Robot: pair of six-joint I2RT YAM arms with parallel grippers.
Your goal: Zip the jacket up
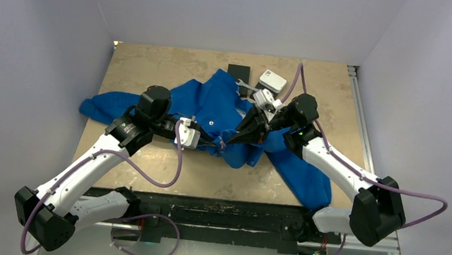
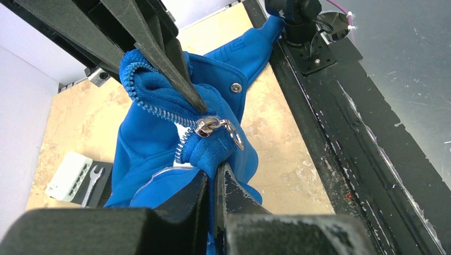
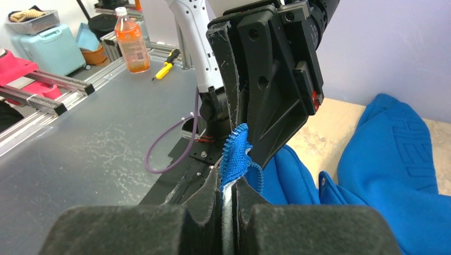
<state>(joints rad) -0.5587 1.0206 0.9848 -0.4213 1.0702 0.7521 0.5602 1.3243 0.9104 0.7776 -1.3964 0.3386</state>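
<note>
Low in the left wrist view, the left gripper (image 2: 215, 171) is pinched tight on the jacket (image 2: 154, 138) just under its zipper slider (image 2: 208, 126). At the bottom centre of its own view, the right gripper (image 3: 228, 179) is closed on the toothed zipper edge (image 3: 236, 151). Beyond, the jacket sprawls across the middle of the table (image 1: 154, 64).
</note>
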